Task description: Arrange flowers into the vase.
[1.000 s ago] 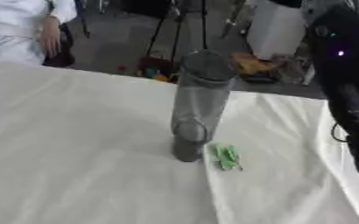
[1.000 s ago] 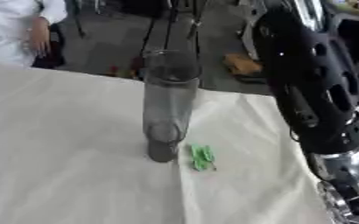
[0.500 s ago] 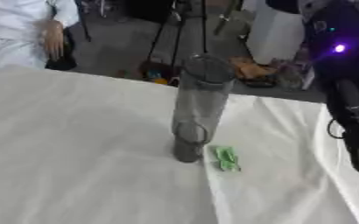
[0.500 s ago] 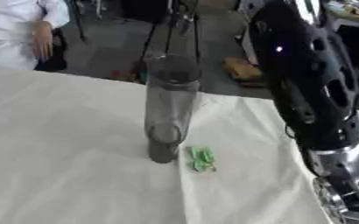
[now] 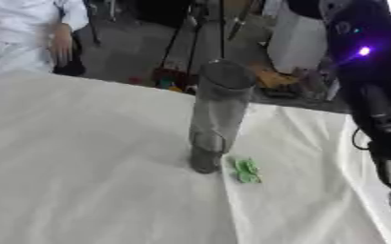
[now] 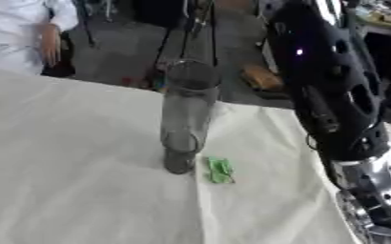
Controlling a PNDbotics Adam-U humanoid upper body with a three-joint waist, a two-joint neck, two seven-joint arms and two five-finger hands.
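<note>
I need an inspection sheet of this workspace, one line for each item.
Surface: table under a white cloth, wrinkled.
Job's things: tall clear vase upright near the middle, no flowers seen in it; small green piece lies beside its base.
Clutter: nothing seen.
Hands: neither hand in view; only the right arm shows at the right edge.
Cables: nothing seen on the table.
Surroundings: tripod legs and floor items behind the table.

One vase (image 5: 218,114) — one green piece (image 5: 247,170)
</note>
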